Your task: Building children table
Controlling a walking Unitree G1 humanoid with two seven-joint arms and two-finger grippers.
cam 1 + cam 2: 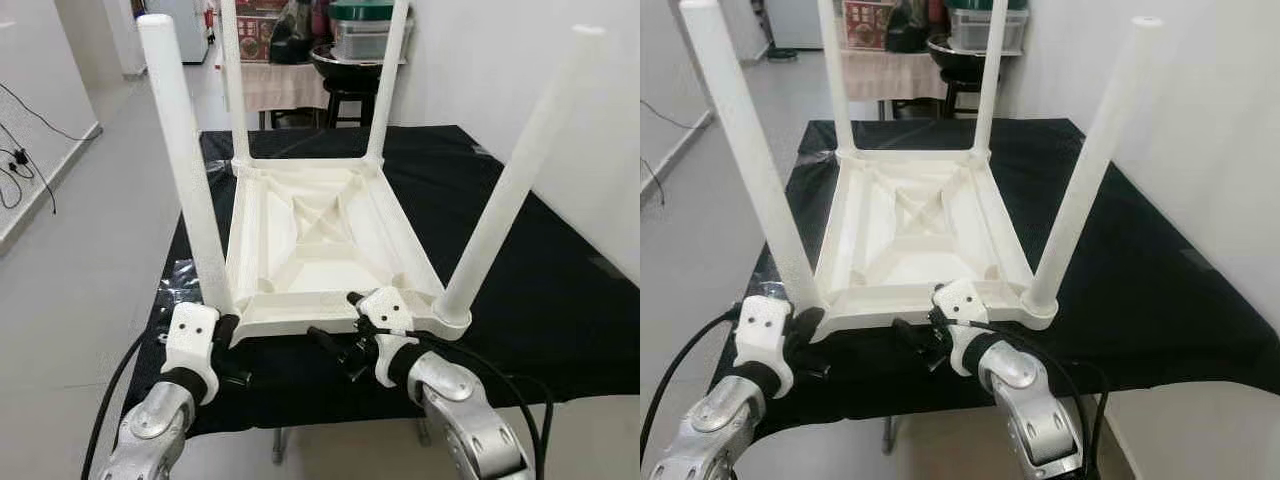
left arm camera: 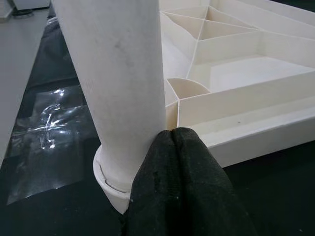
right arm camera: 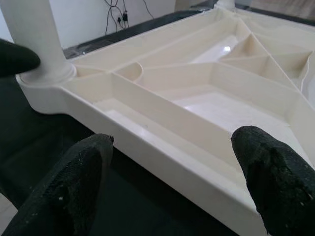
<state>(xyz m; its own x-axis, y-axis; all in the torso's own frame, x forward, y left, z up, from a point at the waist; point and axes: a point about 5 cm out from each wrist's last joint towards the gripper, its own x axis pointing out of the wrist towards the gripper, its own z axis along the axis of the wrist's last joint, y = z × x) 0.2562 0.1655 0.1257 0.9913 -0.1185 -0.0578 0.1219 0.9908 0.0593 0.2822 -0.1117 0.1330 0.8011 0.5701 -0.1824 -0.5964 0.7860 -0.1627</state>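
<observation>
Left claw [image 1: 228, 335] is clenched, fingertips pressed together and nosed against the base of the near left leg [image 1: 185, 160] right where it meets its corner socket — not gripping anything, just butted up to it. Right claw [image 1: 345, 325] is released, fingers [image 3: 74, 182] spread wide on either side of the near rim of the children's table [image 1: 320, 240], one finger below the outer wall, the other above the ribbed inside; cannot tell if either pad touches yet. The table lies upside down on a black cloth [image 1: 560, 290] over a work surface, all four white legs standing up in their corner sockets, near right leg [image 1: 520, 165] leaning outward a bit. Crinkled clear plastic wrap [image 2: 47, 142] lies on the cloth just beside the left corner. Looks like hollow moulded plastic — probably light, stiff, smooth and a little slippery. Best hold is likely the rim wall or an inner rib, or low on a leg near the socket; grabbing high on a leg could lever it loose.
</observation>
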